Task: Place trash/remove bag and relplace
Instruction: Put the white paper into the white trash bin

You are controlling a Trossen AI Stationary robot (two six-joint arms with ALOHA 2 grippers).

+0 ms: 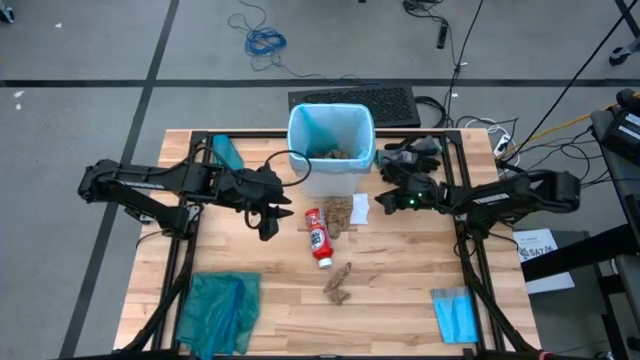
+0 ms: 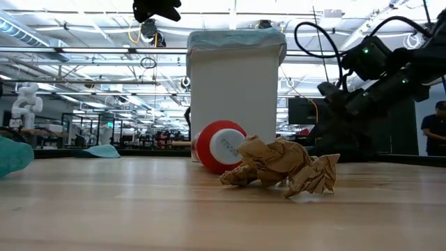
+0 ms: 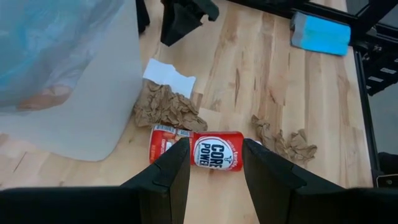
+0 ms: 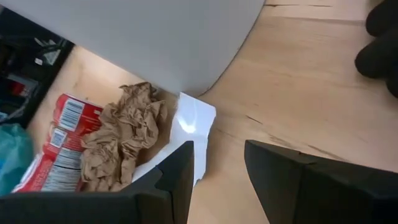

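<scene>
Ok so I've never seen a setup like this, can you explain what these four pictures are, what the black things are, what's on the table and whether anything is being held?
The black things are two robot arms at a wooden table. One picture looks straight down from above, one looks level across the tabletop, and two come from cameras on the arms' wrists.

In the middle stands a white bin lined with a light-blue bag, with some scraps already inside. In front of it lie a red-and-white bottle on its side, crumpled brown paper, a white scrap and another brown paper wad. A teal bag and a folded blue sheet lie at the near corners.

The left gripper hovers beside the bottle, fingers apart, holding nothing. The right gripper sits beside the bin near the white scrap, also open and empty.
</scene>
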